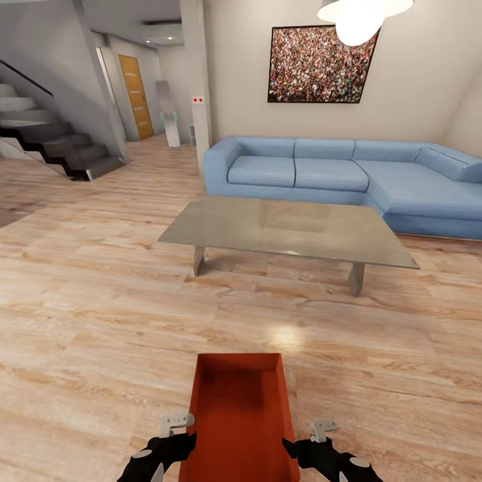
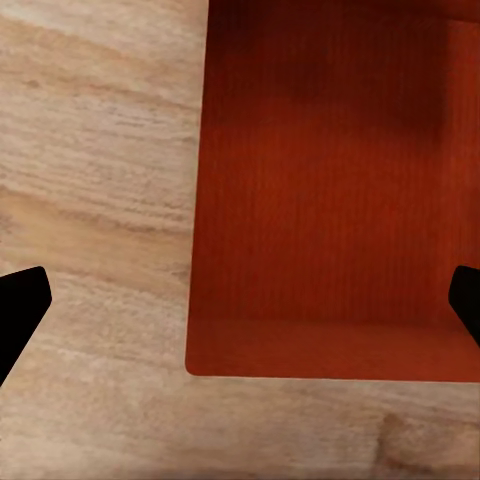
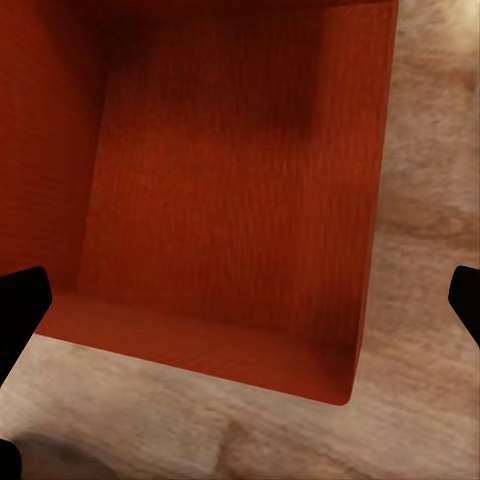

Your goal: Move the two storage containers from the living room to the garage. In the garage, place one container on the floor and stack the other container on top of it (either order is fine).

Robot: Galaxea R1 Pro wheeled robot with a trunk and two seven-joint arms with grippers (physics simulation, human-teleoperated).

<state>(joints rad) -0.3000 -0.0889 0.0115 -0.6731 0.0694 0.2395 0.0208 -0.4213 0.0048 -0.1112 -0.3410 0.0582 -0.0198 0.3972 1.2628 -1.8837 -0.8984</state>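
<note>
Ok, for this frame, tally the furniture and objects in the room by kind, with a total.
Orange-red storage container: 1
Grey coffee table: 1
Blue corner sofa: 1
Framed picture: 1
White pendant lamp: 1
Staircase: 1
Orange-brown door: 1
Total: 7

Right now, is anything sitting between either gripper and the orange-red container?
Nothing visible. In the head view the storage container sits on the wood floor directly between the left gripper and right gripper, each beside a side wall. The grey table stands farther off.
</note>
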